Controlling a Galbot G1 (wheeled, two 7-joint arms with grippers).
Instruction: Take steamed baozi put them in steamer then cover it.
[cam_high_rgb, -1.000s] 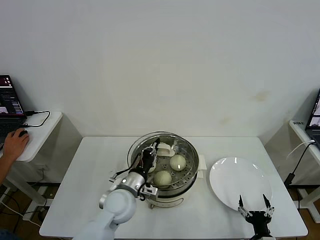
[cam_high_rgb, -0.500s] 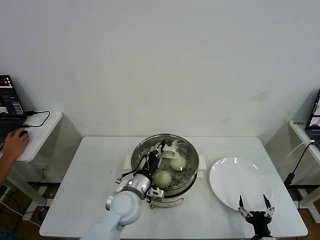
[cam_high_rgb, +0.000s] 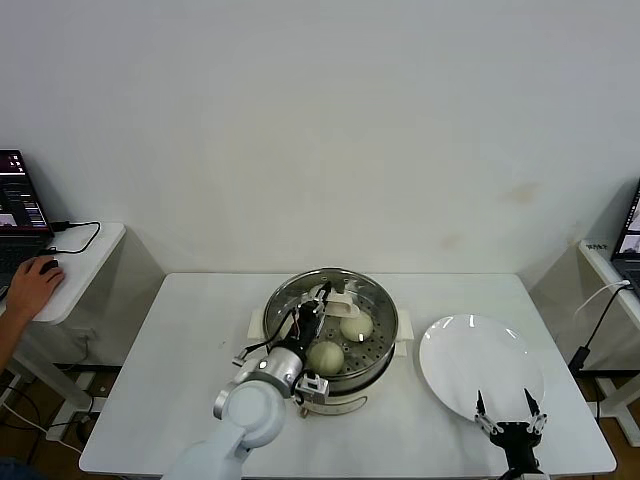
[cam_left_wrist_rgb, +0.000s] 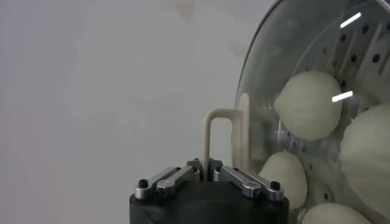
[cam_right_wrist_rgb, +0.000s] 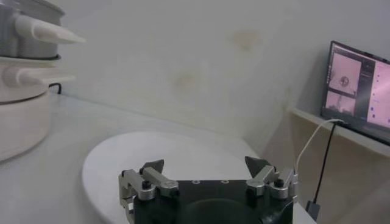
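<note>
While left gripper (cam_left_wrist_rgb: 206, 172) jaws clamp cover (cam_high_rgb: 300, 300) handle over steamer (cam_high_rgb: 345, 390), right gripper (cam_right_wrist_rgb: 206, 167) jaws apart beside plate (cam_high_rgb: 480, 365) edge

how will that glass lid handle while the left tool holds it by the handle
The glass lid is probably rigid and fragile: clear glass in a metal rim. Gripped only at its thin bar handle by the left tool, it may swing or tilt. It looks fairly heavy for such a pinch.

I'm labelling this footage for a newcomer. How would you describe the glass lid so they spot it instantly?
On the white table, find the shiny steamer at its centre. The cover sits on top of it, clear glass with a metal rim, buns visible through it. Unlike the flat white plate beside it, it has a cream bar handle, pinched by the left gripper.
</note>
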